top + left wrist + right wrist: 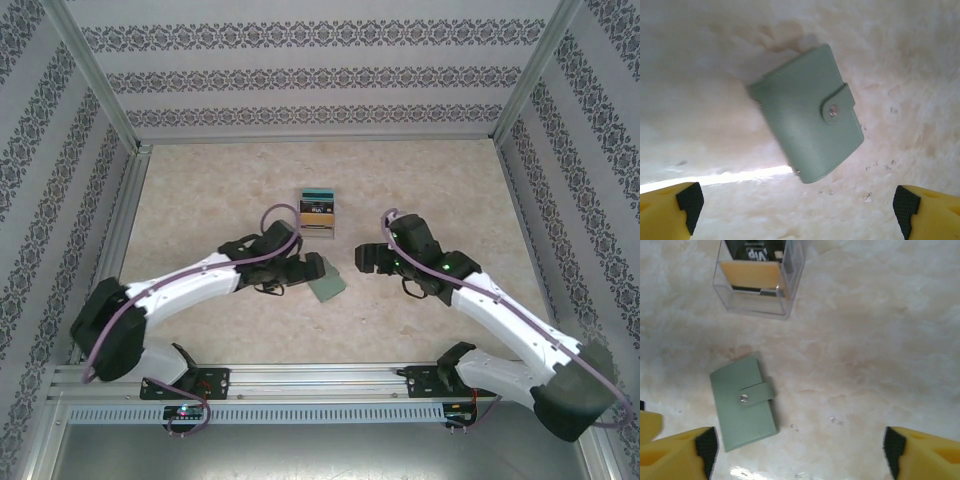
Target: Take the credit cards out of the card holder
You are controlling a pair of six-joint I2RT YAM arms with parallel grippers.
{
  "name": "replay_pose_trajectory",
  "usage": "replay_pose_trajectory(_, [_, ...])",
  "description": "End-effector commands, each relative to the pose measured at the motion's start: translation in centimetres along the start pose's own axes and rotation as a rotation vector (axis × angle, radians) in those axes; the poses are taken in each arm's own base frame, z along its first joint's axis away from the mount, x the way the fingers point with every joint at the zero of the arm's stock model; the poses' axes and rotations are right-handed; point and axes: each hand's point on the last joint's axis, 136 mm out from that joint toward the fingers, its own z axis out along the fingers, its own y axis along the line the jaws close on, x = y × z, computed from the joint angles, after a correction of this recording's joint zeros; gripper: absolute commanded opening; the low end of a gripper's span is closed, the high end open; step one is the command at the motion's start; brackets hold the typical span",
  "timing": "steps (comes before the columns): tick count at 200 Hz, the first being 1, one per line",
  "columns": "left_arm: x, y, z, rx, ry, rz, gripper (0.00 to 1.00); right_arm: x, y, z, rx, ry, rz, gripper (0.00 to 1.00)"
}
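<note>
The card holder [326,287] is a grey-green wallet lying flat on the table, its tab [836,105] snapped shut. My left gripper [303,267] hovers just left of it, open, and the card holder [807,115] lies ahead of the yellow fingers [670,207]. My right gripper [362,258] is open to the wallet's right, with the card holder [743,402] near its left finger [677,450]. Some other cards [318,210] stand in a clear stand behind the wallet. An orange-brown card [751,274] sits in front of a black one [755,249].
The clear plastic stand [757,302] sits on the marble-patterned table [440,190] a little behind both grippers. Patterned walls and a metal frame [100,85] close in the sides and back. A metal rail [320,375] runs along the near edge.
</note>
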Motion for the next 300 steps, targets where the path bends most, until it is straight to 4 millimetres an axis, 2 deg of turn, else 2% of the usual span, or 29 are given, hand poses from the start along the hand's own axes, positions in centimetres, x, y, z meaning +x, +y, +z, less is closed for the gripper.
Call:
replay_pose_trajectory(1, [-0.5,4.3,-2.2,-0.128,-0.073,-0.058,0.99,-0.1,2.5,0.8,-0.045,0.055,-0.113,0.75])
replay_pose_trajectory(15, [-0.5,6.0,-3.5,-0.173,-0.11,-0.091,0.99,0.3,3.7,2.0,-0.054,0.106,-0.171,0.66])
replay_pose_trajectory(31, [-0.5,6.8,-4.7,-0.178,-0.146,-0.098,0.99,1.0,5.1,3.3,-0.064,0.164,-0.231,0.54])
replay_pose_trajectory(53, [-0.2,8.1,-5.8,-0.195,-0.186,-0.126,0.99,2.1,6.5,5.2,-0.066,0.236,-0.305,0.46])
replay_pose_trajectory(79, [0.2,9.0,-6.6,-0.2,-0.205,-0.143,0.99,3.8,7.7,7.6,-0.049,0.323,-0.393,0.43])
replay_pose_trajectory(100, [0.7,9.9,-6.9,-0.219,-0.206,-0.169,0.99,5.1,8.0,9.6,-0.008,0.403,-0.448,0.37])
replay_pose_trajectory(147, [1.4,10.8,-7.7,-0.199,-0.222,-0.19,1.0,6.4,7.8,12.4,0.057,0.488,-0.497,0.37])
replay_pose_trajectory(191, [1.7,11.3,-8.1,-0.195,-0.236,-0.2,0.99,6.9,6.7,13.0,0.115,0.527,-0.521,0.37])
replay_pose_trajectory(266, [1.7,11.4,-7.7,-0.194,-0.234,-0.207,1.0,5.7,6.7,11.7,0.149,0.519,-0.547,0.43])
replay_pose_trajectory(300, [1.8,11.4,-7.5,-0.191,-0.231,-0.209,0.99,6.8,6.1,12.6,0.149,0.571,-0.55,0.44])
